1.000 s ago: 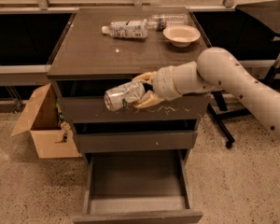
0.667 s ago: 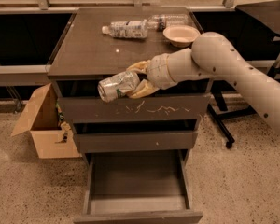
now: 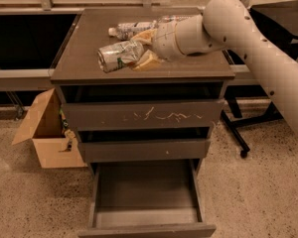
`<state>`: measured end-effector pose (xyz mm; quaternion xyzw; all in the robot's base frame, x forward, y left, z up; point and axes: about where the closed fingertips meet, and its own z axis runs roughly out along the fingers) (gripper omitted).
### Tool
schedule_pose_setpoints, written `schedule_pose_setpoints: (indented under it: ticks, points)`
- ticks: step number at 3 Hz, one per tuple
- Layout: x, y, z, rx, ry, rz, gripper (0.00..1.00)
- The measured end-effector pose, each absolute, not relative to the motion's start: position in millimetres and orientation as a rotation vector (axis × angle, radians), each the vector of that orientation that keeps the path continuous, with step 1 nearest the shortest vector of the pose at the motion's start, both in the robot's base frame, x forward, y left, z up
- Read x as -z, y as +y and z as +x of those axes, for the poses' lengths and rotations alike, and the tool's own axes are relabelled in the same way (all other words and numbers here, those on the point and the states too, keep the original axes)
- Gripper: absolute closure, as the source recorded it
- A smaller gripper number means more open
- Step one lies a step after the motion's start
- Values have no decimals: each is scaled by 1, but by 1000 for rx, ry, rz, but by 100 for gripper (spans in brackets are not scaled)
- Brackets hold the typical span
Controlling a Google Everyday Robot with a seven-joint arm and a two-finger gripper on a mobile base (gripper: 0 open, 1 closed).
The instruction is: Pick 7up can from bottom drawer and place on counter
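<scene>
Placement is the step in hand: the gripper (image 3: 139, 49) is over the counter (image 3: 82, 63), left of centre and nearer the front edge than the back, with its two tan fingers (image 3: 148, 61) closed on the 7up can (image 3: 120, 55). The can lies on its side in that grip, its end facing the left edge. It hangs above the surface, not touching it.

To do this well, the can probably needs to come down until the counter takes its weight before the fingers part. Lying sideways, it could roll once freed, and the front edge is near, so a spot further toward the middle looks safer. Turning it upright would be steadier, though its dented body may not stand well.

A plastic bottle (image 3: 131, 28) lies just behind the can, toward the back edge. The fingers should open only as far as needed, and the arm (image 3: 268, 58) should lift straight up so neither thing is knocked.

Below, the bottom drawer (image 3: 146, 230) stands pulled out with nothing visible in it.
</scene>
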<state>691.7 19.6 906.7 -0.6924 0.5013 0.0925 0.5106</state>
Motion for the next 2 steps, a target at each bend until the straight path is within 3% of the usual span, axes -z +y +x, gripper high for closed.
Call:
schedule_pose_setpoints:
  ticks: [2]
  points:
    - [-919,61,732,-280,1240,-1609,100]
